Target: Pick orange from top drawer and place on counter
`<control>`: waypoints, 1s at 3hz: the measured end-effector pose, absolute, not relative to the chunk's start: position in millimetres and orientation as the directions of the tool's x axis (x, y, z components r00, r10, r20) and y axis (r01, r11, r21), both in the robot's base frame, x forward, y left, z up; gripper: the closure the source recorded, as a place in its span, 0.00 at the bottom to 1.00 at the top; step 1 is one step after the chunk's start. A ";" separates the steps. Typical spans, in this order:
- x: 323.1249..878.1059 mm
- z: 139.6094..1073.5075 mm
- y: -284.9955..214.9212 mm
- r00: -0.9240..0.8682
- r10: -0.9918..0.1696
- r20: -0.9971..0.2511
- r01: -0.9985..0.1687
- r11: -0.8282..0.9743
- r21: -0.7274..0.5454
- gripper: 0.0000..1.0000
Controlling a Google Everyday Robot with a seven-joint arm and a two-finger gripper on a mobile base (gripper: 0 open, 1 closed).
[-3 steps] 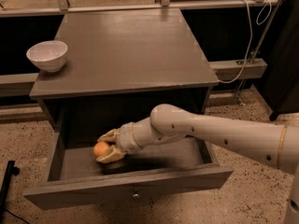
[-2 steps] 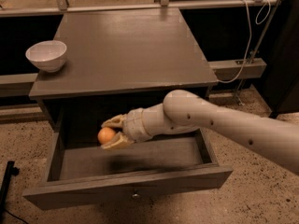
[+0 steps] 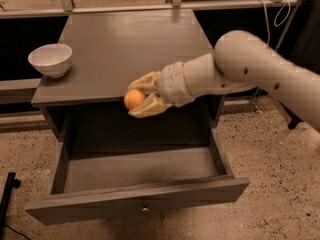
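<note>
The orange is a small round fruit held between the two tan fingers of my gripper. The gripper is shut on it and holds it in the air at the front edge of the counter, above the open top drawer. The drawer is pulled out and its grey floor shows bare. Its small metal knob is on the front panel. My white arm reaches in from the right.
A white bowl stands on the counter's left front corner. A metal rail runs behind the counter. A cable hangs at the back right. Speckled floor surrounds the cabinet. A black object lies at lower left.
The gripper has lifted the orange out of the drawer, up and to the right, to the level of the counter's front edge. The drawer stays open.
</note>
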State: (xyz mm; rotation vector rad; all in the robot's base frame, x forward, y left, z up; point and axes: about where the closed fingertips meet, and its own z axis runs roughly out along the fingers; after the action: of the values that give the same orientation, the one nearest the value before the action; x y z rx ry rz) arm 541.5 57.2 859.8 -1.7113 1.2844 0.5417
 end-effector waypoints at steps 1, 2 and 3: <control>606.2 897.7 1.3 0.202 -0.465 -0.862 -0.939 0.159 -0.306 1.00; 645.7 903.5 -23.4 0.127 -0.409 -0.904 -0.926 0.278 -0.256 1.00; 687.8 882.5 -25.1 0.026 -0.397 -0.917 -0.908 0.374 -0.187 1.00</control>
State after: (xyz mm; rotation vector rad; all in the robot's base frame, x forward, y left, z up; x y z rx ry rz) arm 687.8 -25.1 882.5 -1.2044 1.5679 0.6005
